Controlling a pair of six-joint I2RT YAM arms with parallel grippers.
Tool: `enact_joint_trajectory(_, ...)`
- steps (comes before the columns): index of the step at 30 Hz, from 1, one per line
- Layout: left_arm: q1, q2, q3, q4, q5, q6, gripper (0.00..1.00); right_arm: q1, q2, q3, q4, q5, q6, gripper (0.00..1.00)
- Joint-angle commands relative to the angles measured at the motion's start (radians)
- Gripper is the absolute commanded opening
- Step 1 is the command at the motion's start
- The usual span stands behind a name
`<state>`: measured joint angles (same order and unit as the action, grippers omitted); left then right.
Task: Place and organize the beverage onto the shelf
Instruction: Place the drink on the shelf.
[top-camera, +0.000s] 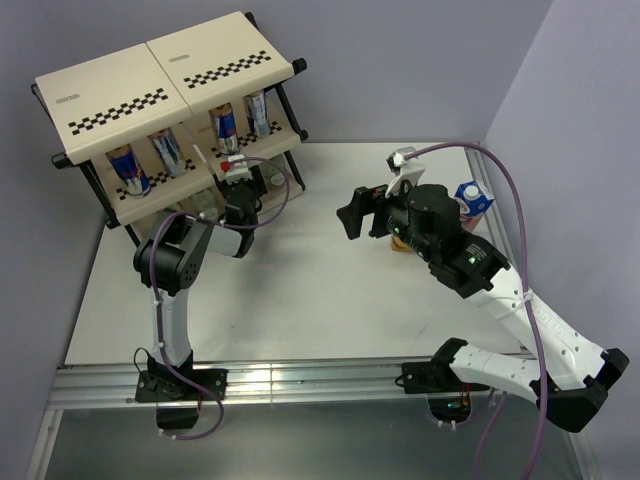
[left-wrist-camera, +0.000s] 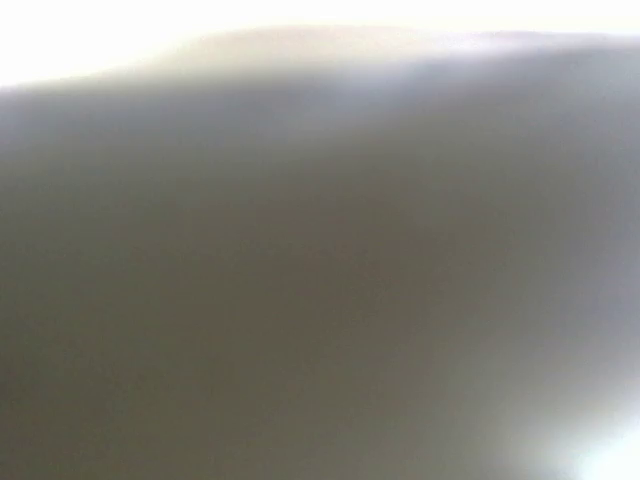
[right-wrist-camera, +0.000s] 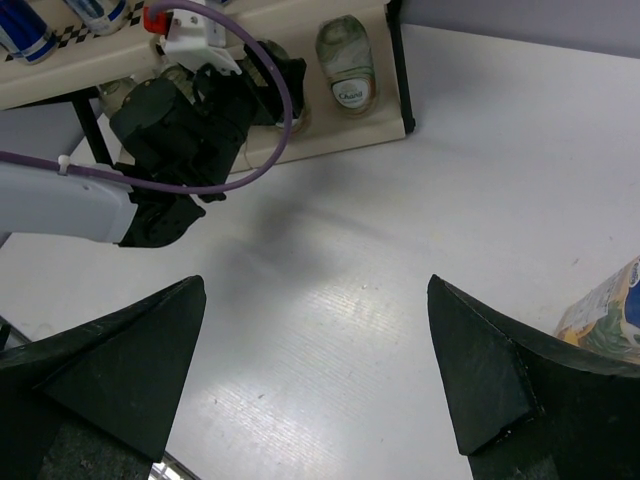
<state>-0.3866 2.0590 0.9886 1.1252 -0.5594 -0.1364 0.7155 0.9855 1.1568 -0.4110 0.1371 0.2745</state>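
Cartons to be shelved: a carton with a blue gable top (top-camera: 472, 198) stands upright on the surface (top-camera: 300, 300) at the far right, near the wall. A yellow carton (right-wrist-camera: 612, 310) sits just beside it. The right arm hides most of it from overhead, so I cannot tell whether it stands or lies.

Key relation: both cartons lie behind and to the outer side of the right hand (right-wrist-camera: 315, 300), close to its wrist. That hand points away from them, toward the shelf (top-camera: 160, 75). In the wrist view the yellow carton shows just outside one finger. The right arm is by far the nearer; the left arm is well apart from the cartons, across the surface.

Right hand: spread wide with nothing between the fingers, hovering over bare surface.

Left hand (right-wrist-camera: 278, 85): pushed in at the lowest tier of the shelf. It most likely grips something, but its own camera shows only a grey blur.

On the shelf: four cans (top-camera: 130, 170) in a row on the middle tier, and several clear bottles on the lowest tier, one of them at the right end, just beside the left hand.

Shelf position: far left of the surface, with cream panels, checkered strips and a black frame.

Writing: the cans are blue and silver with a red mark. The bottle label and the small print on the top panels are too small to read.
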Motion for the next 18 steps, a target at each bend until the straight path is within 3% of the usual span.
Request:
enact_joint_trajectory(1, 0.028, -0.003, 0.076, 0.096, -0.010, -0.008, 0.04, -0.001, -0.013, -0.002, 0.040, -0.014, -0.011, 0.99)
enact_joint_trajectory(4, 0.026, -0.011, 0.058, 0.097, 0.004, -0.022, 0.23, -0.002, -0.016, -0.005, 0.038, -0.014, -0.012, 0.99)
enact_joint_trajectory(5, 0.028, -0.019, 0.052, 0.103, 0.001, -0.028, 0.35, -0.002, -0.021, -0.005, 0.040, -0.014, -0.011, 0.99)
enact_joint_trajectory(11, 0.025, -0.028, 0.041, 0.088, 0.007, -0.037, 0.69, -0.001, -0.030, -0.011, 0.044, -0.021, -0.011, 0.99)
enact_joint_trajectory(14, 0.022, -0.040, 0.038, 0.068, -0.007, -0.045, 0.81, -0.001, -0.031, -0.012, 0.044, -0.022, -0.011, 0.99)
enact_joint_trajectory(18, 0.015, -0.059, 0.013, 0.077, -0.023, -0.051, 0.87, -0.001, -0.036, -0.012, 0.046, -0.022, -0.011, 0.99)
